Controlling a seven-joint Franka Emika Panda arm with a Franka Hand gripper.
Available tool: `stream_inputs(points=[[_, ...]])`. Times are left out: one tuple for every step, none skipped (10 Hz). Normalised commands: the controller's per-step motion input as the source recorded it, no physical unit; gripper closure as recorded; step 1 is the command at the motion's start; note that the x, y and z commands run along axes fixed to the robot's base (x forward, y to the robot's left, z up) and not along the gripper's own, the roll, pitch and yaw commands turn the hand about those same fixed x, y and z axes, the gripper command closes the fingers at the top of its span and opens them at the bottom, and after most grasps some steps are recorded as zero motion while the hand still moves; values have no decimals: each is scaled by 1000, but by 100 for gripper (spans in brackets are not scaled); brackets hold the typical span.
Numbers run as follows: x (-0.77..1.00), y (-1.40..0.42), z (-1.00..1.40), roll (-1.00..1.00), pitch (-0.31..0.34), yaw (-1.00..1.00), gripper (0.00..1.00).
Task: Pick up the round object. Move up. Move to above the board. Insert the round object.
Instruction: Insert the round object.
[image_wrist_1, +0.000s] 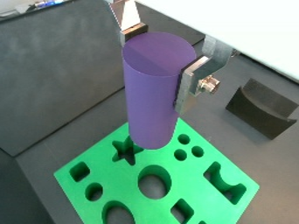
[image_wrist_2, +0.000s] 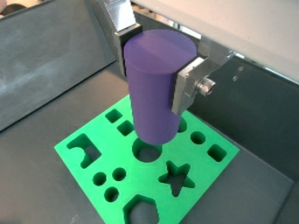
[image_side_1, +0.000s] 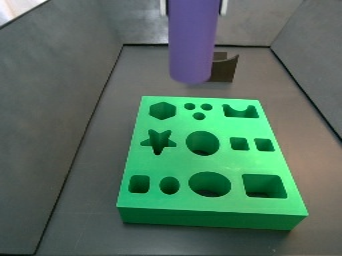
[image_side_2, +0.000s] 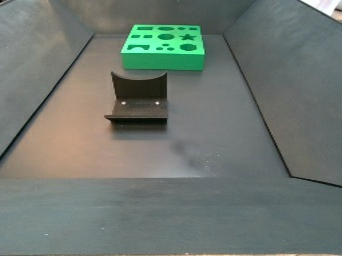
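1. The gripper (image_wrist_1: 163, 54) is clamping the round object (image_wrist_1: 156, 87), a tall purple cylinder, between its silver finger plates; in both wrist views the fingers (image_wrist_2: 191, 86) are pressing against its upper sides.
2. The cylinder is hanging upright over the board (image_wrist_1: 103, 179), its lower end clear of the green surface in a side view (image_side_1: 193, 40), where it only seems to be hovering beyond the slab's far edge (image_side_1: 207, 210).
3. In a wrist view the cylinder's base is lining up near a round hole (image_wrist_2: 146, 150), but its own body is covering part of that hole, so the exact alignment is hard to judge.
4. The board is lying flat on the dark floor, showing a star hole (image_side_1: 159, 141), a hexagon hole (image_side_1: 162, 109), circles, an oval and squares.
5. The fixture (image_side_2: 136, 97), a dark L-shaped bracket, is standing on the floor apart from the board (image_side_2: 166, 45); nothing is sitting between the cylinder and the holes below it.
6. In a side view (image_side_1: 225, 66) the fixture is partly hiding behind the cylinder.
7. That side view is cutting off the gripper and the cylinder's top at the frame edge.
8. The wider side view is showing neither arm nor cylinder.
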Motion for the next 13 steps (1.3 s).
stream_inputs(points=[[529, -217, -374, 224, 0, 100, 100], [560, -189, -371, 216, 0, 100, 100], [537, -171, -369, 221, 0, 109, 100], [531, -154, -346, 216, 0, 109, 100], [509, -151, -343, 213, 0, 106, 100], [514, -151, -351, 210, 0, 103, 100], [520, -137, -360, 197, 0, 100, 100], [529, -123, -360, 197, 0, 94, 100], [497, -77, -380, 190, 0, 89, 100], [374, -26, -411, 180, -14, 89, 100], [237, 0, -423, 81, -43, 103, 100], [146, 0, -446, 43, -73, 60, 100], [100, 0, -460, 51, -86, 46, 100]])
